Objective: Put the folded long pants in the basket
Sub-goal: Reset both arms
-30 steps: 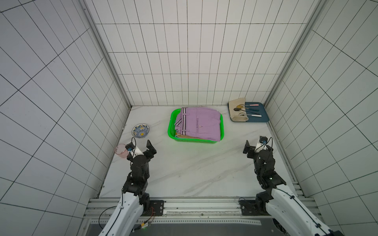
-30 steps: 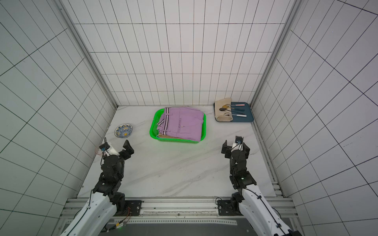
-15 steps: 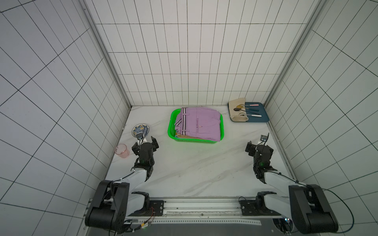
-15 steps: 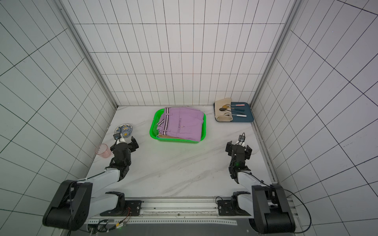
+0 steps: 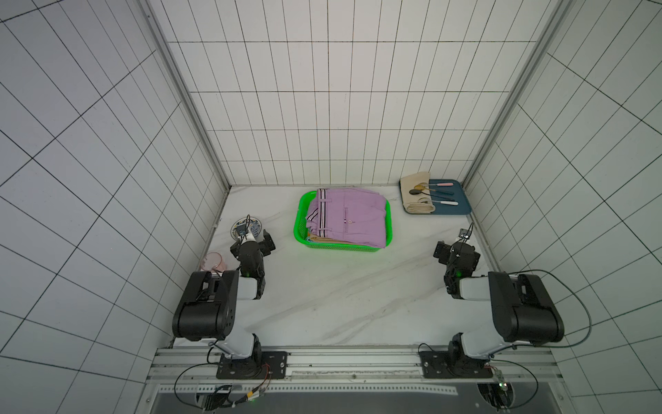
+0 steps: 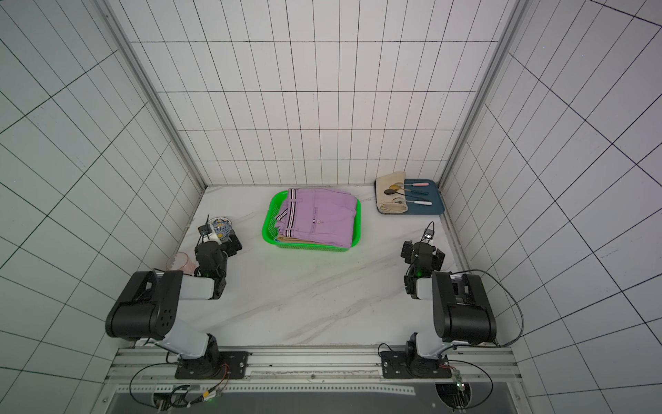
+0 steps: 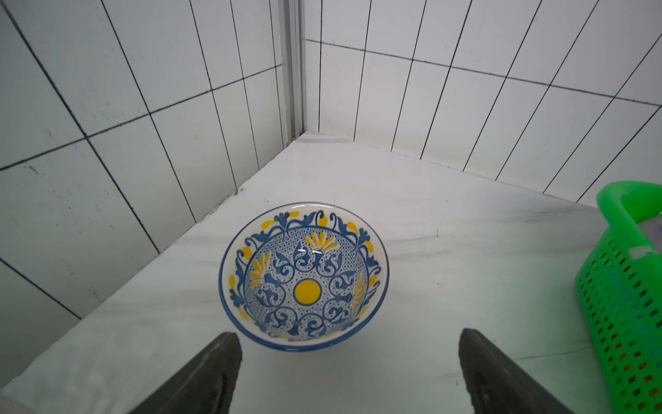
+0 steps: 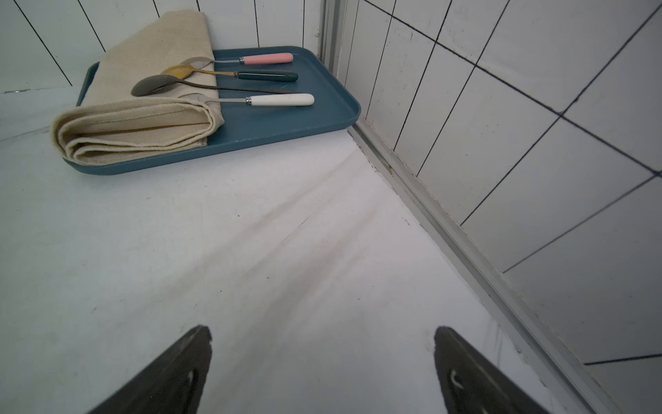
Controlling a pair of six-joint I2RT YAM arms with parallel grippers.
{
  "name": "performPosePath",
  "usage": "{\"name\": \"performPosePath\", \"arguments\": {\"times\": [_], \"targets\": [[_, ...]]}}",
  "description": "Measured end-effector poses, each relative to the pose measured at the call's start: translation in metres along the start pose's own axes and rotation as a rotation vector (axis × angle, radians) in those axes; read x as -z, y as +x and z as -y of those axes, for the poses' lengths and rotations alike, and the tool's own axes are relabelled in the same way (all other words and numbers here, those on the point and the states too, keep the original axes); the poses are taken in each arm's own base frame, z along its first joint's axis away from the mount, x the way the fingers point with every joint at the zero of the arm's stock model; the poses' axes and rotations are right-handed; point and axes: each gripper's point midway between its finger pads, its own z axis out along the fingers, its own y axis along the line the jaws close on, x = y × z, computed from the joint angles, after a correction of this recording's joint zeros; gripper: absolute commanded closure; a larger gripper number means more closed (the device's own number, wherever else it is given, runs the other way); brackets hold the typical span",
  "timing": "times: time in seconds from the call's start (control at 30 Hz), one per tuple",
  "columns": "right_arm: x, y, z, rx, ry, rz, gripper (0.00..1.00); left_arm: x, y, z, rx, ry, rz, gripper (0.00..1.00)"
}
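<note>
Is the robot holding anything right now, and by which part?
Nothing is held. The left tool and right tool are both open and empty; the pants lie in the basket.

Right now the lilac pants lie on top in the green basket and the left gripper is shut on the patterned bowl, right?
Wrong on the grip: the left gripper is open, and the patterned bowl stands free ahead of it, as the left wrist view shows. The lilac pants do lie on top in the green basket.
</note>
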Motion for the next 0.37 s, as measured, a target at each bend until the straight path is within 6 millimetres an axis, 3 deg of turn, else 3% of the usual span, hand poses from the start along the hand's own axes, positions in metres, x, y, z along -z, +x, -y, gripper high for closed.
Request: {"name": "performPosePath", "arguments": {"times": [0.37], "targets": [[0.0002,-0.0007,-0.0033,-0.002,-0.016,0.003,0.01,-0.0021,0.0071,0.0027,-0.015,0.001,-0.048,0.03]]}}
